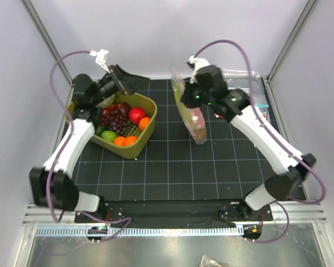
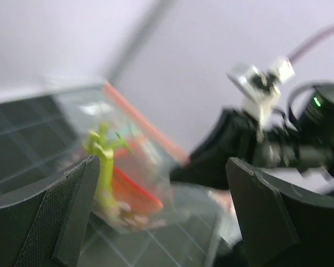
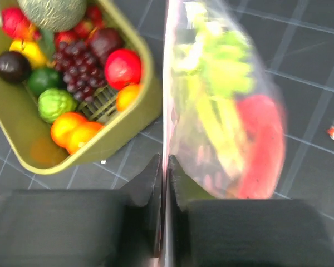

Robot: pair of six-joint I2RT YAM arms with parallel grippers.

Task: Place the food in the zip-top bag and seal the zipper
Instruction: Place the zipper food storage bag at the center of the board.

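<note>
The zip-top bag [image 1: 189, 114] hangs upright over the middle of the mat, with a green-white leek [image 3: 211, 94] and a red watermelon slice [image 3: 261, 144] inside. My right gripper [image 3: 166, 167] is shut on the bag's pinkish zipper edge [image 3: 166, 83], seen in the top view as the right gripper [image 1: 185, 92]. The bag also shows in the left wrist view [image 2: 128, 172], with the zipper [image 2: 145, 125] running along its top. My left gripper [image 1: 122, 83] is open and empty above the bin's far rim, pointed toward the bag. More food, such as grapes [image 1: 116, 118], a tomato [image 1: 136, 114] and oranges [image 1: 125, 141], lies in the bin.
The olive-green bin [image 1: 142, 142] stands at the mat's left. Flat clear bags [image 1: 250, 83] lie at the back right under the right arm. Frame posts rise at both back corners.
</note>
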